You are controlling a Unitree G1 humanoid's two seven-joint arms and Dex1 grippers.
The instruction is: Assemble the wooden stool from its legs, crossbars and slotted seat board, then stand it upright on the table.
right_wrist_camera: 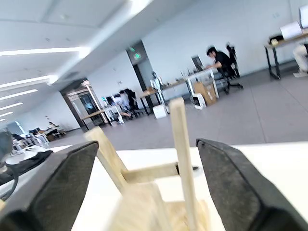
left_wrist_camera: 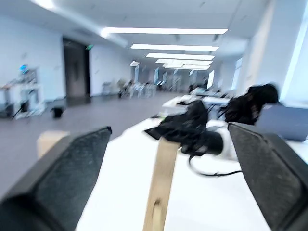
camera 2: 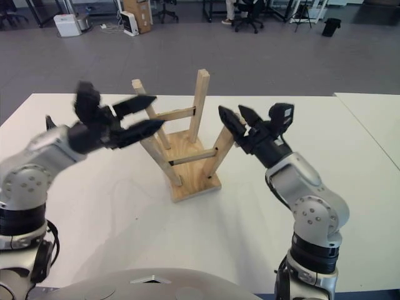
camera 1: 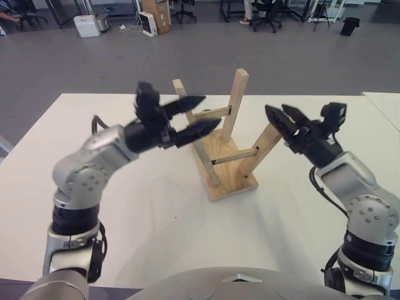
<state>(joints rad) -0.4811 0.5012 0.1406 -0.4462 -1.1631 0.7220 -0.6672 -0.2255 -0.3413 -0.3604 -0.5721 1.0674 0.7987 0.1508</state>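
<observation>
The wooden stool stands upside down on the white table, its seat board flat on the top and its legs pointing up. Crossbars join the legs. My left gripper is open, its fingers on the near side of the far-left leg near that crossbar. In the left wrist view a leg shows between the fingers. My right gripper is open just above the top of the slanted right leg. In the right wrist view the legs show between its fingers.
A second white table starts at the far right. The near half of my table is bare. Beyond the far edge is grey floor with office chairs and boxes.
</observation>
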